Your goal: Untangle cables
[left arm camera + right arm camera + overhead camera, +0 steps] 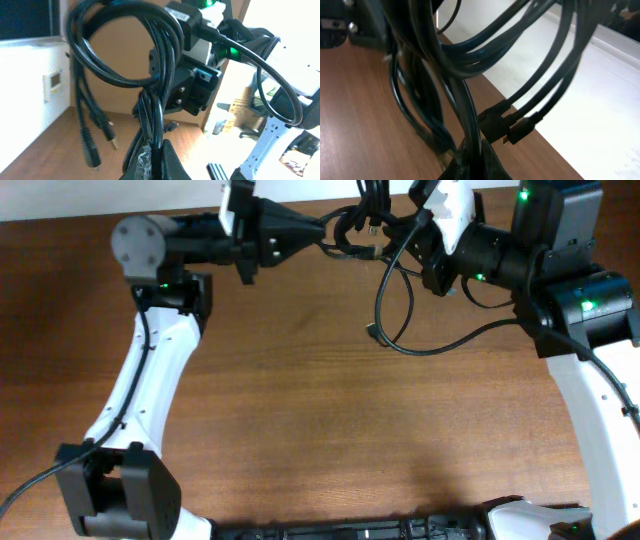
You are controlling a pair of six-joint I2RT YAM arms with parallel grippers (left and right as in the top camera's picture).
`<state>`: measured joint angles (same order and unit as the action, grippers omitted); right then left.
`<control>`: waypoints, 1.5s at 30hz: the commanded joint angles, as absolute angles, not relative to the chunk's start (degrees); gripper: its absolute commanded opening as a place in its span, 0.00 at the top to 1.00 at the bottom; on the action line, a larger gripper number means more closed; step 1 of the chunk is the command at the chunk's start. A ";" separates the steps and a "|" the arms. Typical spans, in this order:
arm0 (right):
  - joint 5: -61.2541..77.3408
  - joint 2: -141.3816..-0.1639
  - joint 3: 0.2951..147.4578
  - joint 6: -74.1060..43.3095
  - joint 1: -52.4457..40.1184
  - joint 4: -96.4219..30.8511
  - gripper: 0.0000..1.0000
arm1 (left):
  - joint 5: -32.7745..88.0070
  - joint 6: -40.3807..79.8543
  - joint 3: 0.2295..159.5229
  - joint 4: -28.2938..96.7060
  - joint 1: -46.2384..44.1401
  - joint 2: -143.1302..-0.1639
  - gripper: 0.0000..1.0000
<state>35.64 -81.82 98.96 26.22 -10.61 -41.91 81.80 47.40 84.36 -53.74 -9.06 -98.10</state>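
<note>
The cables (362, 230) are a tangle of thin black cords held up at the table's far edge between both arms. Loops hang down from it (395, 310), with a small plug end (372, 333) near the wood. My left gripper (325, 238) is shut on the cables from the left; in the left wrist view the jaws (156, 150) pinch several strands under a big loop (125, 45), with plug ends (92, 150) dangling. My right gripper (400, 225) is shut on the cables from the right; its jaws (472, 152) clamp strands, with USB plugs (512, 131) beside them.
The brown wooden table (300, 410) spreads below the arms. A white wall or ledge (600, 100) runs behind the far table edge. The thick black arm wire (470, 335) trails along the right arm.
</note>
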 commanded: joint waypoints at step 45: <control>52.97 -82.24 99.29 37.10 -8.93 -39.70 0.96 | 90.19 38.96 85.34 -48.71 -14.04 -113.01 0.01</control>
<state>50.00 -82.37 98.89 36.29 -9.13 -40.25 88.97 39.88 84.71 -48.66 -12.40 -111.28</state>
